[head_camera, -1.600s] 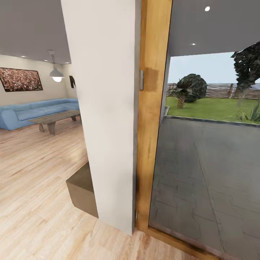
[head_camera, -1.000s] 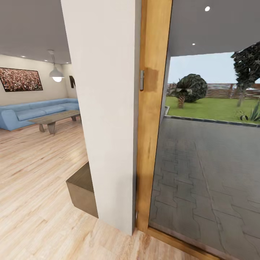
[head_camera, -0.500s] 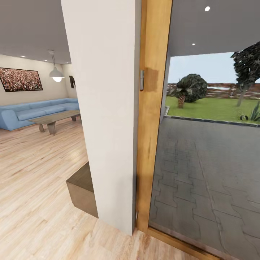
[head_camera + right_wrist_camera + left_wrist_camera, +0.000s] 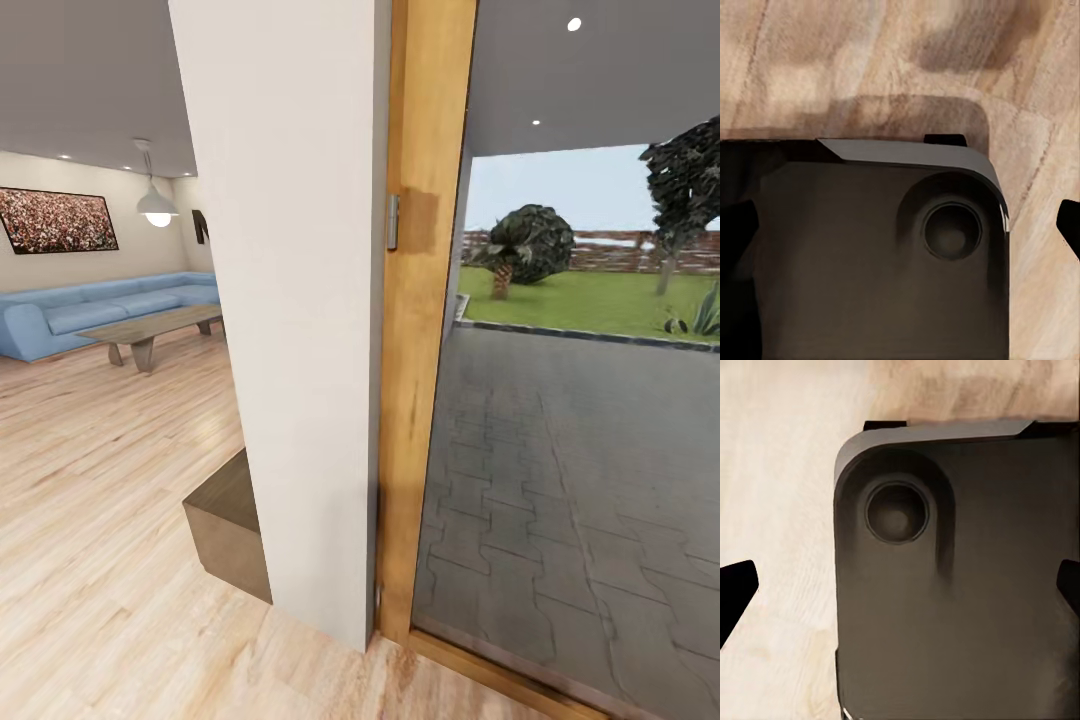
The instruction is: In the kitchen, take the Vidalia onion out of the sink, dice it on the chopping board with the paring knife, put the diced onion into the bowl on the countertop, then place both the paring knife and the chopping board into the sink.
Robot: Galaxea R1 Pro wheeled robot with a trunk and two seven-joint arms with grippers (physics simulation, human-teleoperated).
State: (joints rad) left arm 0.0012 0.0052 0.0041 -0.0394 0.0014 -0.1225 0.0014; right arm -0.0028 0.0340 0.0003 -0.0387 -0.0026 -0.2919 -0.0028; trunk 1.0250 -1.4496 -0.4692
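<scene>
Head view: a white wall end point(image 4: 300, 300) stands close ahead, edged by a wooden door frame point(image 4: 425, 320); beyond the frame lie a grey paved patio point(image 4: 570, 480) and a lawn point(image 4: 590, 300) with shrubs; on the other side of the wall a light wooden floor point(image 4: 90, 480) runs to a blue sofa point(image 4: 90, 312), a low coffee table point(image 4: 150, 330), a pendant lamp point(image 4: 157, 205) and a framed picture point(image 4: 55, 220); a small brown box point(image 4: 228, 525) sits at the wall's foot. Wrist views: a dark robot base point(image 4: 960, 600) over pale flooring; black fingertips of the left tool point(image 4: 900, 592) and right tool point(image 4: 900, 225) lie at opposite picture edges, so each tool appears spread wide and empty. Progress, judged: nothing is yet done; the kitchen, and the sink with its onion, must lie elsewhere; the onion's position, heading and long axis cannot be told; every step remains.
</scene>
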